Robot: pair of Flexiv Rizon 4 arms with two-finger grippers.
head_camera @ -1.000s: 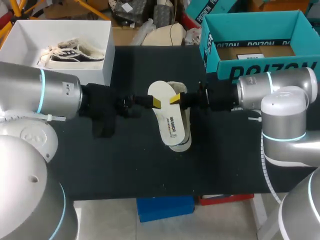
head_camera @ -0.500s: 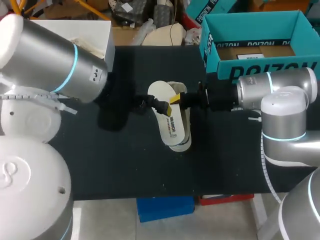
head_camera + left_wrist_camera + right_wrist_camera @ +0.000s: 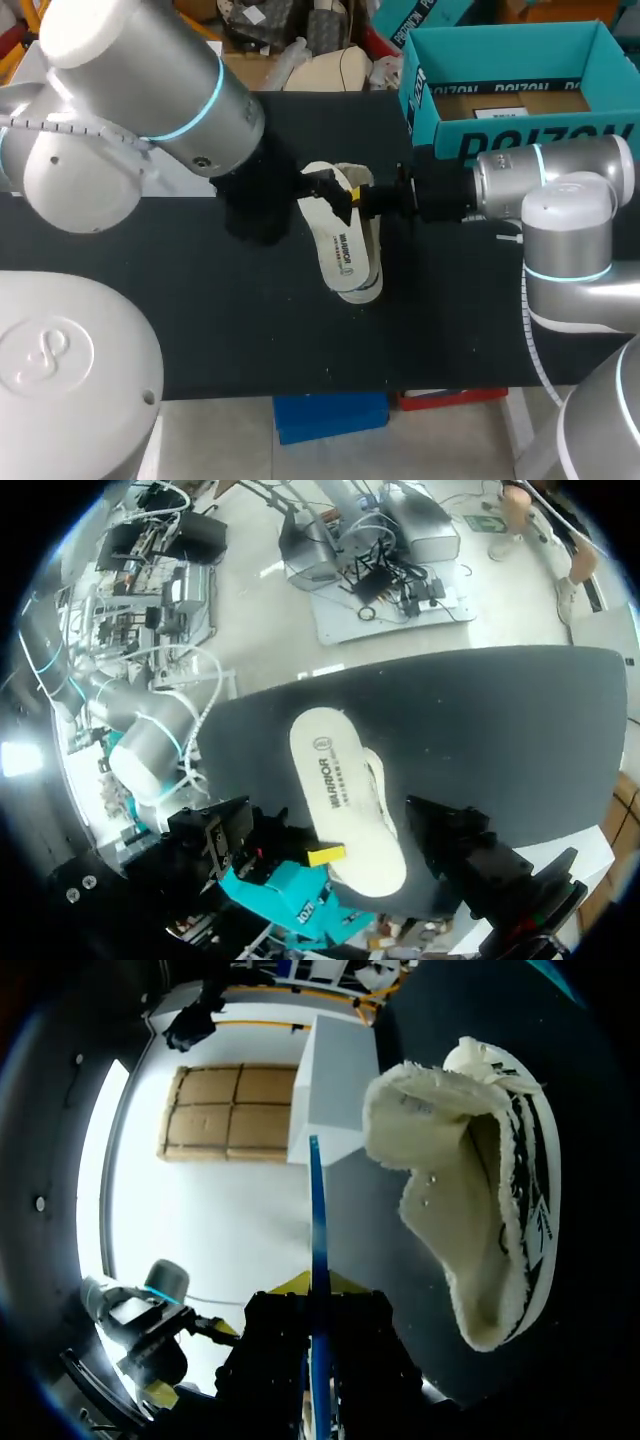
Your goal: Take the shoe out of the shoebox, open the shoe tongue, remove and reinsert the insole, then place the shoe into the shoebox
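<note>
— Up and over has swung the left arm [image 3: 150, 90] since a second ago, its big joint now high above the bench's [image 3: 250, 330] far left corner, and the left pincer [image 3: 328, 186] has crept rightward over the far end of the insole [image 3: 340, 245]
— Apart or together?
— Apart, wide open. The insole hangs print-up at mid-bench in the air above the shoe [image 3: 450, 1190], which peeks out along its right edge and at the near tip
— And the other side?
— The right pincer [image 3: 354, 197] hasn't budged: clamped on the insole's edge near that far end, the edge running straight between its yellow tips in the right wrist view. The teal box [image 3: 432, 125] stands behind that arm
</note>
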